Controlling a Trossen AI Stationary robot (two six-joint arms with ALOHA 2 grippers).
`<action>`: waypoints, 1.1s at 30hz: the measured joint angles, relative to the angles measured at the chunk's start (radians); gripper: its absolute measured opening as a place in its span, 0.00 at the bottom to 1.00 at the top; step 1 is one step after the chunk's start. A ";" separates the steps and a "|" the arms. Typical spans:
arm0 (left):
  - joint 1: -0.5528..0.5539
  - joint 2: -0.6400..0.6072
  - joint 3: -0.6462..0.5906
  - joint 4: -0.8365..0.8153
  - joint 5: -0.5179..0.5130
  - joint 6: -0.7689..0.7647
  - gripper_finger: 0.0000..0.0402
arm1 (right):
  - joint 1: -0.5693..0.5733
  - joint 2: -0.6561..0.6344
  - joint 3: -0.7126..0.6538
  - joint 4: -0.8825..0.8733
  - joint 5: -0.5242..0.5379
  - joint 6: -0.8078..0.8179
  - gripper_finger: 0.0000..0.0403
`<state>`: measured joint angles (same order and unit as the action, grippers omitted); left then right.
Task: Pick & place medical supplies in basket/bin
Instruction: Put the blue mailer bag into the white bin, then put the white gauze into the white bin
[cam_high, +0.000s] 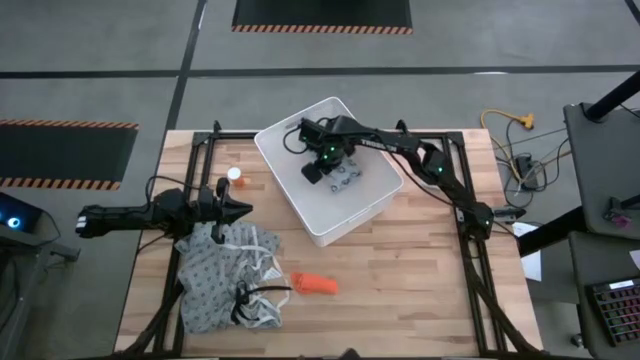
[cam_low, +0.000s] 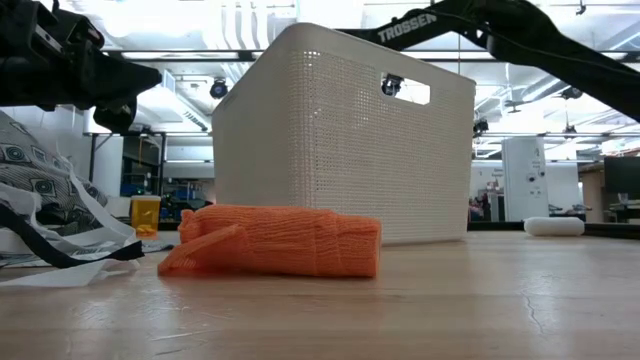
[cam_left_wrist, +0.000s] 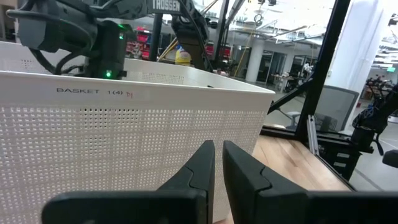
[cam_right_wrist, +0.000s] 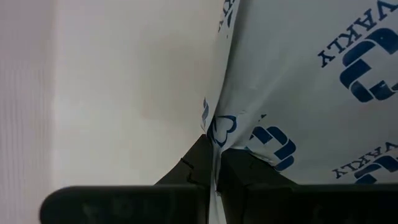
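Medical supplies: a white packet printed with dark blue logos (cam_right_wrist: 298, 81) hangs inside the large white perforated plastic basket (cam_high: 290, 190), pinched at its edge between the nearly closed fingers of the right gripper (cam_high: 335, 175). Right arm reaches from about 3 o'clock of the table inward to the basket, which sits near 12 o'clock; wrist bent down over the tub's interior, green lights lit.

Left gripper (cam_high: 240, 209) is raised and horizontal at about 9 o'clock, pointing toward the basket wall; fingers almost together with only a thin gap, holding nothing.

Orange tapered mesh roll (cam_high: 314, 284) lies on the wooden table (cam_high: 420, 290) toward 6 o'clock. Pale blue-grey dotted fabric packet with dark straps (cam_high: 228, 272) rests at 7 o'clock. Orange white-capped bottle (cam_high: 234, 176) stands at 10 o'clock, just beside the basket.
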<state>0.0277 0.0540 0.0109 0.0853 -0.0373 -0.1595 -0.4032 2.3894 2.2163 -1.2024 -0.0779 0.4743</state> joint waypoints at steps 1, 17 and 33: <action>0.000 0.000 0.000 0.000 0.000 0.000 0.04 | -0.001 0.000 -0.001 -0.004 0.000 0.025 0.02; 0.000 0.000 0.000 0.000 0.000 0.000 0.03 | -0.008 -0.010 0.113 -0.092 -0.024 -0.014 0.46; 0.000 0.000 0.000 0.000 0.000 0.000 0.04 | -0.010 -0.060 0.141 -0.094 0.002 -0.010 0.75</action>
<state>0.0277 0.0540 0.0109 0.0853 -0.0376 -0.1593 -0.4133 2.3297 2.3569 -1.2967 -0.0760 0.4639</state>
